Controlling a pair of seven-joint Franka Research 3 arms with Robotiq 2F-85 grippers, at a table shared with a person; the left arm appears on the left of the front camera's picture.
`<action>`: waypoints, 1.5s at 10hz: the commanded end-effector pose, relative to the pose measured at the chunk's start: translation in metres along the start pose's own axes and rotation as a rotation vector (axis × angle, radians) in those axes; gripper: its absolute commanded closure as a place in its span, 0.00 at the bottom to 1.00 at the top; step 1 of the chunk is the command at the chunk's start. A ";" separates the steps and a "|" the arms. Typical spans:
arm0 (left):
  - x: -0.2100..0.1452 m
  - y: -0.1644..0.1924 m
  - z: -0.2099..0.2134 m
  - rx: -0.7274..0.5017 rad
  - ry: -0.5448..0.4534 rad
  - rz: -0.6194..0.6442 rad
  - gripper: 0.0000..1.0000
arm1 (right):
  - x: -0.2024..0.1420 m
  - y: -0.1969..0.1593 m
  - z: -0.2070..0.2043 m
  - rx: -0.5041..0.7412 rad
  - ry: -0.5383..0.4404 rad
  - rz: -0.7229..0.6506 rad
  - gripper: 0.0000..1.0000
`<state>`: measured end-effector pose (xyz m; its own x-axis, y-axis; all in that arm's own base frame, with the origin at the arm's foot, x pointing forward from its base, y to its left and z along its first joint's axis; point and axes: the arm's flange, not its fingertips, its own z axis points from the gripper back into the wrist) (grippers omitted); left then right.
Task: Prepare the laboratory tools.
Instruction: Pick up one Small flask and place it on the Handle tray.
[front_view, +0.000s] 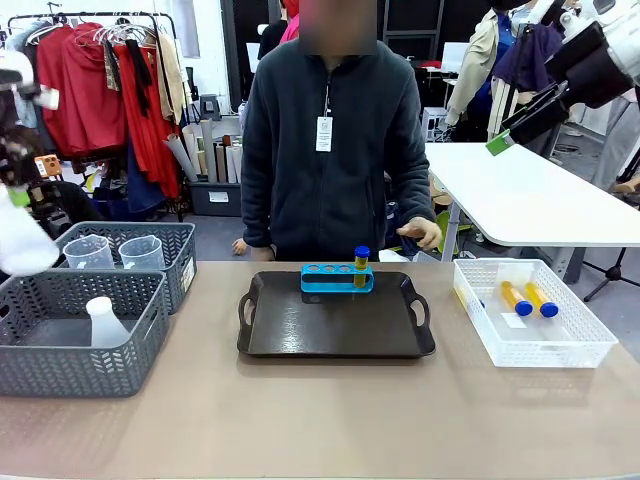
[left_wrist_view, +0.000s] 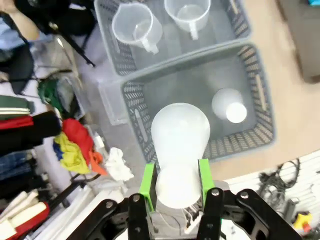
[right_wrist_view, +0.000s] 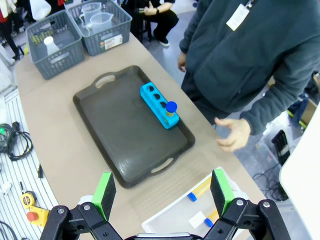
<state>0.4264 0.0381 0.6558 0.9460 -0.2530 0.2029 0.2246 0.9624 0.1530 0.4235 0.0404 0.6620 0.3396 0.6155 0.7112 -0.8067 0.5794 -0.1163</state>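
White flask (left_wrist_view: 180, 130) clamped in left claw (left_wrist_view: 176, 170) over grey basket (left_wrist_view: 261, 95); right claw (right_wrist_view: 163, 189) apart, empty. Probably needs carrying upright to tray (front_view: 330, 325) next.

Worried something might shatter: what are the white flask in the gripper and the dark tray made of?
The flask looks like milky, matt plastic: translucent, no glassy glints. The tray seems dark moulded plastic with a faint sheen and moulded handles, though coated metal is possible.

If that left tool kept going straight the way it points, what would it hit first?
Likely the grey basket: the left tool, holding a white flask, points into it beside another flask. Depth unclear.
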 end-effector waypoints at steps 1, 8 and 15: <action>0.014 -0.003 0.046 -0.025 -0.029 -0.079 1.00 | 0.000 0.000 0.000 0.000 -0.003 0.002 0.00; 0.011 -0.016 0.111 -0.003 -0.094 -0.142 1.00 | 0.000 0.000 0.000 0.000 -0.003 0.002 0.00; 0.031 -0.048 0.156 -0.014 -0.145 -0.283 1.00 | 0.000 0.000 0.000 0.000 -0.003 0.002 0.00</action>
<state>0.4066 -0.0124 0.7834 0.8425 -0.4576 0.2842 0.4134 0.8875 0.2035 0.4235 0.0403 0.6620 0.3398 0.6156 0.7110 -0.8065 0.5797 -0.1165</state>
